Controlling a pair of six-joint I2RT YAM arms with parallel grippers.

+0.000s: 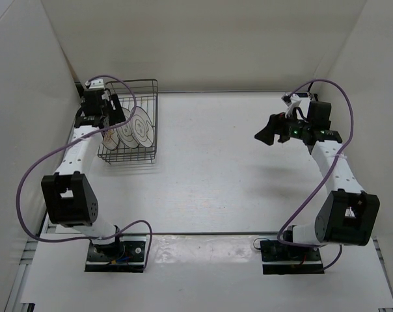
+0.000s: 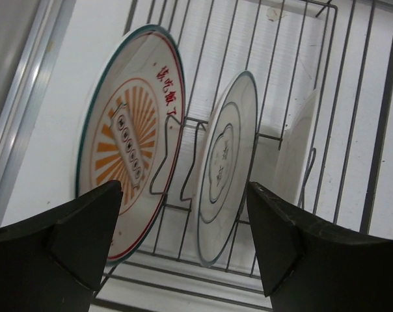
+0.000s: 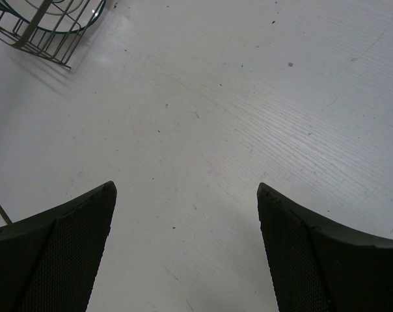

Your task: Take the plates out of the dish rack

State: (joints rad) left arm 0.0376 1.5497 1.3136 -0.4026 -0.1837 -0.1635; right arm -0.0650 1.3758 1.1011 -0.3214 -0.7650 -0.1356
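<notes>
The left arm [image 1: 79,153] is seen rising from its base at the near left, the elbow lifted and the white forearm stretched toward the far left corner, with the wrist bent so that the left gripper [image 2: 183,190] is pointed downward; its jaws are set wide apart, the dark fingers [image 2: 73,240] framing the wrist view at both lower corners. The right arm [image 1: 333,166] is folded above its base, the forearm run forward and the wrist turned inward, so that the right gripper [image 1: 267,132] is aimed leftward and down, its jaws spread wide
</notes>
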